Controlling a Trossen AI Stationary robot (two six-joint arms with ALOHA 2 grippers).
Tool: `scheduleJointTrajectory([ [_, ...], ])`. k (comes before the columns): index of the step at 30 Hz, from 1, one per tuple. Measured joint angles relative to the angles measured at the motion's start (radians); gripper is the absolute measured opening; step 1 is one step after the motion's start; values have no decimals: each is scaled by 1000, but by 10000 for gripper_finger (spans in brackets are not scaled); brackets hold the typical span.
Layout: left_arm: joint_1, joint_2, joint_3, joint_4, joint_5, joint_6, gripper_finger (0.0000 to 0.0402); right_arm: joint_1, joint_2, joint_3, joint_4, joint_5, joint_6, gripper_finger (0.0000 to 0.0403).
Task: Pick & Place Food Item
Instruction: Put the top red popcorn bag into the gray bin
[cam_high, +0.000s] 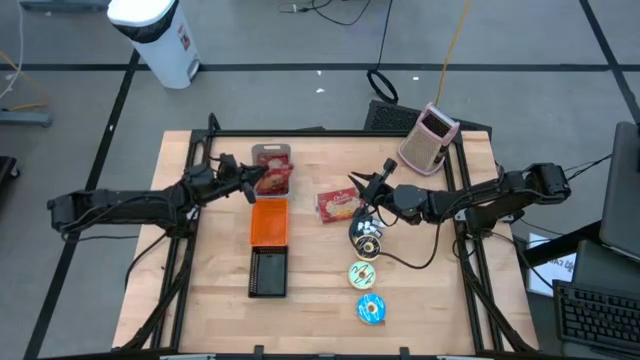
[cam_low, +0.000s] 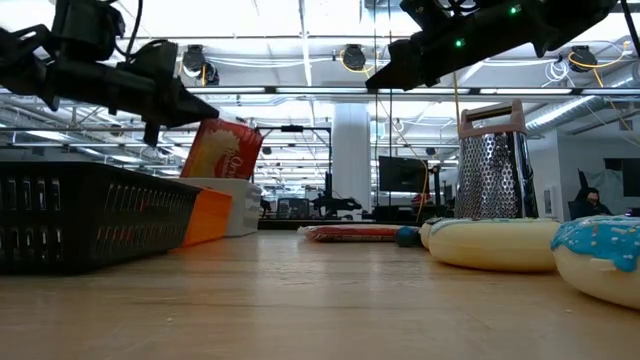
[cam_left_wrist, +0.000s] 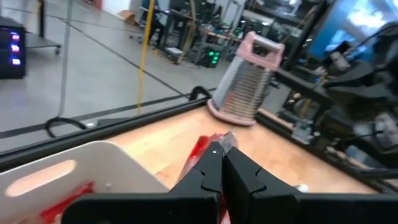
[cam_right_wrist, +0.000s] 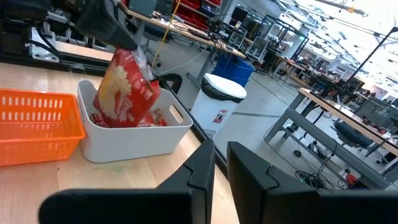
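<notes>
A red snack bag (cam_right_wrist: 124, 87) stands tilted in the white bin (cam_right_wrist: 180, 124) at the table's far middle, its lower end among other red packets. My left gripper (cam_high: 258, 180) is shut on the bag's top. My right gripper (cam_right_wrist: 221, 152) hovers to the right of the bin and above a red flat packet (cam_high: 338, 205). It points toward the bin, with a narrow gap between its fingers and nothing in it. My left gripper pinches the bag's top corner (cam_left_wrist: 227, 140) between its two fingertips. The fingers come level from the table's left side. The bag hangs tilted below them, its lower end (cam_right_wrist: 109, 115) down inside the white bin.
An orange basket (cam_high: 268, 222) and a black basket (cam_high: 268, 272) lie in a row nearer than the bin. Three donuts (cam_high: 362, 275) lie in a line at the near right. A metal grater (cam_high: 430, 138) stands at the far right corner.
</notes>
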Motion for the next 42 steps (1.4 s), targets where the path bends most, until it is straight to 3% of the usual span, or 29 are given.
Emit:
scheduleJointTrajectory([
  [8, 18, 57, 2, 2, -97, 89, 2, 0, 0, 0, 0, 0, 0, 36],
  [26, 22, 70, 2, -7, -198, 395, 13, 0, 0, 0, 0, 0, -1, 33],
  [31, 21, 70, 2, -1, -197, 441, 59, 0, 0, 0, 0, 0, -1, 36],
  [34, 21, 71, 1, -7, -198, 472, 107, 0, 0, 0, 0, 0, -2, 35],
  [42, 21, 71, 1, 1, -314, 537, 238, 0, 0, 0, 0, 0, -2, 37],
])
